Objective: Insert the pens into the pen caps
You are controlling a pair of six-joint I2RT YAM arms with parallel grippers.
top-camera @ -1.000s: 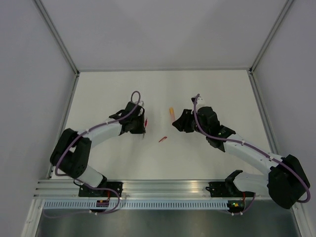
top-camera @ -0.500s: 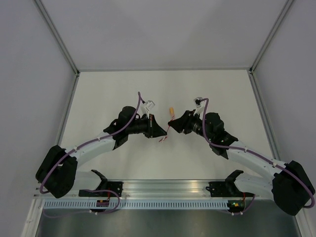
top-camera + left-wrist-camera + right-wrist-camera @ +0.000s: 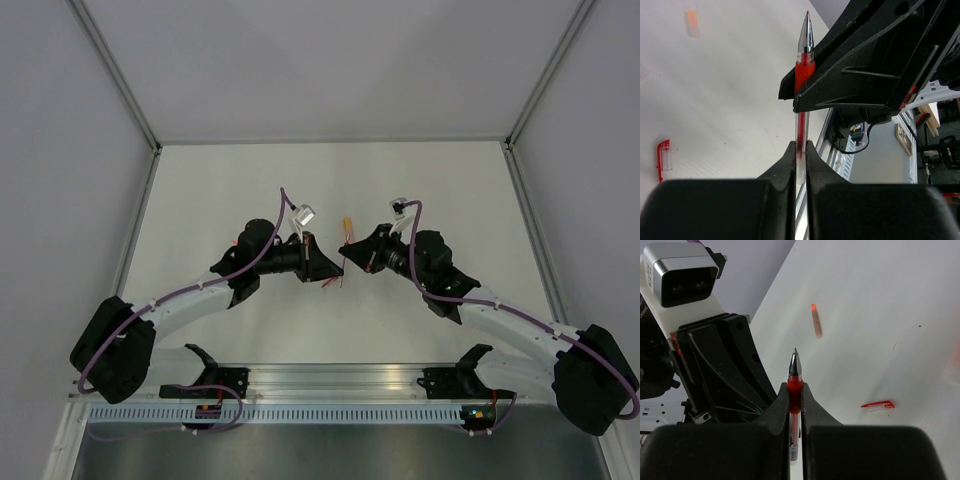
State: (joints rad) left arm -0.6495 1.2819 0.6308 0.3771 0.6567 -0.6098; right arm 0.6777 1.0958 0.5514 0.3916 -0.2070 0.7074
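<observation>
The red pen (image 3: 801, 135), a clear barrel with a red grip and a metal tip, is held in the air between both grippers. My left gripper (image 3: 799, 145) is shut on its barrel. My right gripper (image 3: 795, 386) is shut on its red grip (image 3: 794, 395), with the tip sticking out past the fingers. In the top view the left gripper (image 3: 328, 268) and the right gripper (image 3: 352, 258) nearly touch above mid-table. The red cap (image 3: 662, 159) lies on the table and also shows in the right wrist view (image 3: 879, 405). A salmon-orange stick (image 3: 347, 227), seemingly the orange pen, lies just beyond. I cannot make out an orange cap.
The white table (image 3: 450, 190) is walled by grey panels at the back and sides. An aluminium rail (image 3: 330, 380) with the arm bases runs along the near edge. The left arm's wrist camera (image 3: 682, 272) sits close in front of the right gripper.
Both grippers have moved in towards each other at mid-table. The left one carried the red pen rightward, and the right gripper now grips the same pen. The red cap and orange stick have not moved.
</observation>
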